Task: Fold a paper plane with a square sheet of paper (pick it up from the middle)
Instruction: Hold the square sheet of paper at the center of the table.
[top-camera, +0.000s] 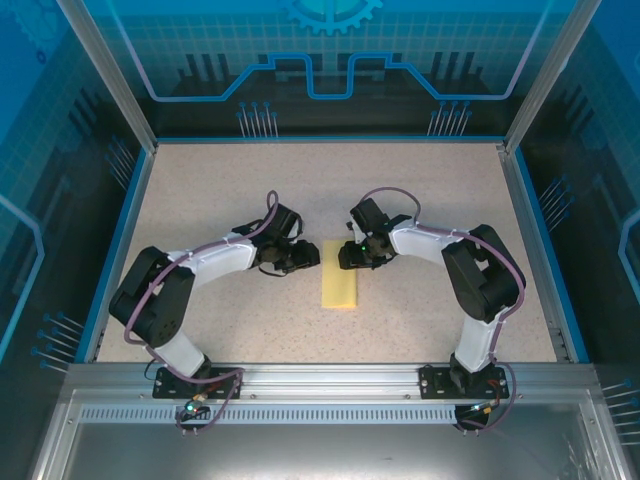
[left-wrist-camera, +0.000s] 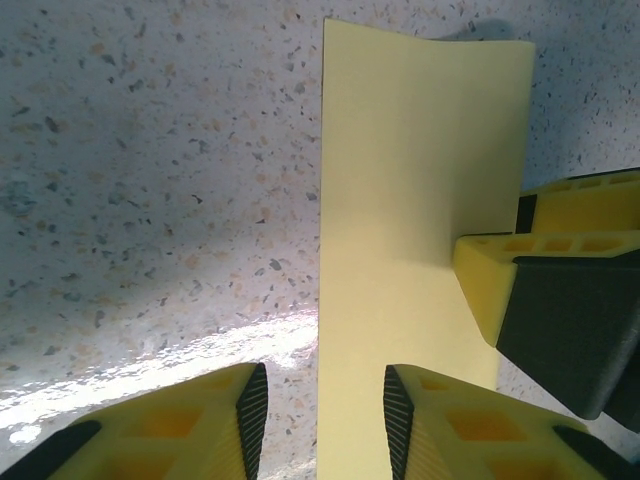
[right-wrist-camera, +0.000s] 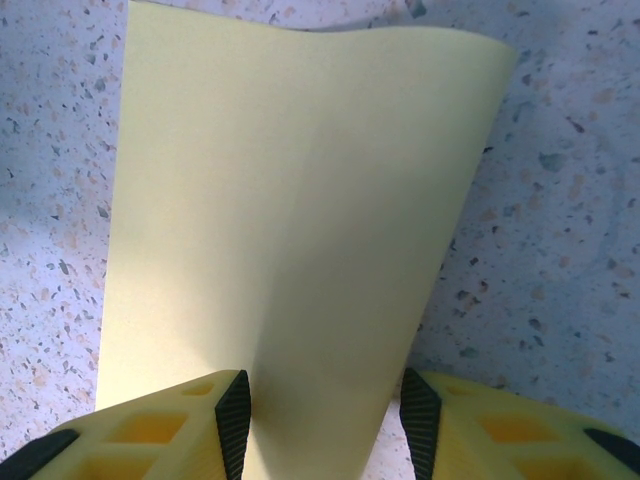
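As left claw (left-wrist-camera: 325, 402) and right claw (right-wrist-camera: 326, 412) stand released, grip the light, probably limp square sheet of paper (top-camera: 338, 288) mid-edge.

no readable text, labels or numbers

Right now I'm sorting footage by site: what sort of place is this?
Probably a robot test cell: left arm and right arm bolted at a speckled table, enclosed by blue printed panels on aluminium posts.

Bright overhead light; glare streak on the table (left-wrist-camera: 200, 362).
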